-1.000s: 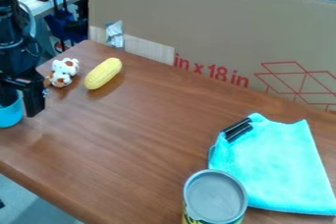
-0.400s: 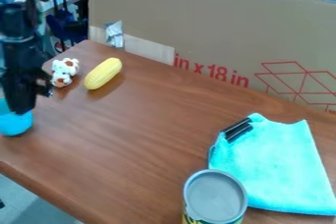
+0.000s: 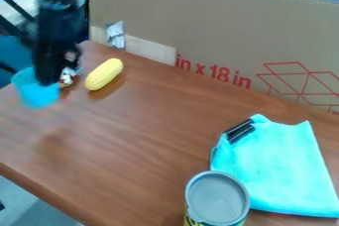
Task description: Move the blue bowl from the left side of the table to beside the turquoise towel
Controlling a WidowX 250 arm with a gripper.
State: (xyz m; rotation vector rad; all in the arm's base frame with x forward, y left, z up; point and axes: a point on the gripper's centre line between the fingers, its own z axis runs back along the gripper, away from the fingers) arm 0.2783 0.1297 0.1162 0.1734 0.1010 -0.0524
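Observation:
At the upper left, the black gripper (image 3: 47, 79) hangs over the table's left part, shut on a light-blue cup (image 3: 34, 91), whose right side its tip overlaps. The cup appears raised above the wood. Partly hidden behind the gripper is a small white-and-brown plush toy (image 3: 67, 77). A yellow corn cob (image 3: 104, 74) lies just right of that toy.
A turquoise cloth (image 3: 278, 165) lies at the right, with black clip-like pieces (image 3: 239, 131) on its upper left corner. A can with a grey lid (image 3: 217, 198) stands at the front. The cardboard wall (image 3: 218, 27) borders the brown table's (image 3: 145, 141) back edge.
The gripper has moved right and then up, towards the back, and the blue cup has travelled with it. The plush toy has become partly covered. Corn, cloth and can are unmoved.

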